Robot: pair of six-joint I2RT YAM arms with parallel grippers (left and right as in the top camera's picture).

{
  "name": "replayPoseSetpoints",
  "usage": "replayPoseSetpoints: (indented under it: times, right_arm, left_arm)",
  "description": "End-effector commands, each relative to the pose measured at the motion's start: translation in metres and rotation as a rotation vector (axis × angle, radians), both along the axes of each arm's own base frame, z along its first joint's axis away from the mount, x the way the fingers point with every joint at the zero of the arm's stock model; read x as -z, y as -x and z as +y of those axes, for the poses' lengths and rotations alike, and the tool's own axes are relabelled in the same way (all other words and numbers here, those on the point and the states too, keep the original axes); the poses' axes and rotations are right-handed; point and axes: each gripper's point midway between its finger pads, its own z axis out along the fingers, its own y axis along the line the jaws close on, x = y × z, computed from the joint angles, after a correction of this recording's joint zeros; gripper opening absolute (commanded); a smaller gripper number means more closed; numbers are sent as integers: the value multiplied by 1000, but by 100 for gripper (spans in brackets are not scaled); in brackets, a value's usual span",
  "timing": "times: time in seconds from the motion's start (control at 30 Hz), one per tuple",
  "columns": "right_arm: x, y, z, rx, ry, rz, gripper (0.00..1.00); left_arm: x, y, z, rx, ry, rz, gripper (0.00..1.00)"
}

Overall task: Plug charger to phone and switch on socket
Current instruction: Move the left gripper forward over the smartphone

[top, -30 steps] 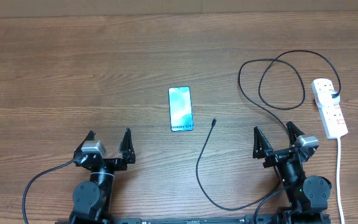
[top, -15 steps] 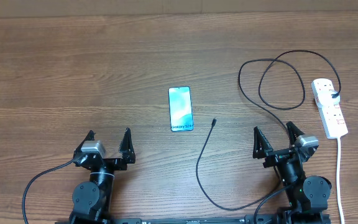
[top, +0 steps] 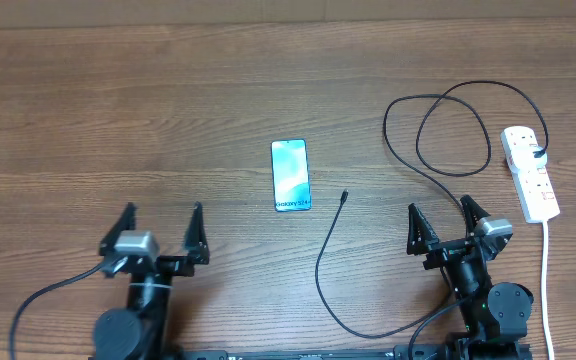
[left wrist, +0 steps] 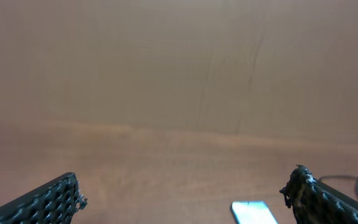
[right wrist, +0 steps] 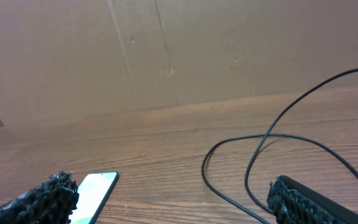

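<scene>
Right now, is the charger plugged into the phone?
Not plugged in. The charger tip lies loose on the table, apart from the phone.

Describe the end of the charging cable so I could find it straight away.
On the wooden table, find the blue-screened phone near the middle. Just to its right, not touching it, lies the small tip of the charger. That cable is thin and black, unlike the thicker white cord at the socket on the far right.
</scene>
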Motion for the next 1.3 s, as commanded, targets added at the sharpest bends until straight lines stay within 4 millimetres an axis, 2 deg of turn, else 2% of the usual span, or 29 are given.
replayPoseSetpoints:
  times: [0.0, 0.17, 0.33, 0.47, 0.6, 0.73, 0.83, 1.03, 1.27]
  right_arm:
    - [2, 0, 1, -1, 4, -6, 100]
    - [2, 0, 1, -1, 4, -6, 100]
    - [2, 0, 1, -1, 4, -6, 100]
    - [2, 0, 1, -1, 4, -6, 100]
    - [2, 0, 1, -1, 4, -6, 100]
    - [2, 0, 1, -1, 4, -6, 100]
    - [2, 0, 1, -1, 4, -6, 100]
    - [2, 0, 1, -1, 4, -6, 100]
    - [2, 0, 1, -1, 4, -6, 100]
  left_arm:
    - [-41, 11, 1, 2, -46, -51, 100]
    - [-91, 13, 0, 10, -50, -36, 100]
    - [-137, 2, -20, 118, -67, 63, 100]
    - [-158, -18, -31, 161, -86, 224, 100]
    - [-164, -42, -47, 223, -105, 422, 100]
    - [-161, -70, -65, 289, -108, 597, 100]
    - [-148, -93, -76, 322, -108, 721, 100]
    - [-96, -128, -99, 346, -101, 951, 100]
    - [-46, -150, -119, 371, -129, 1088, 100]
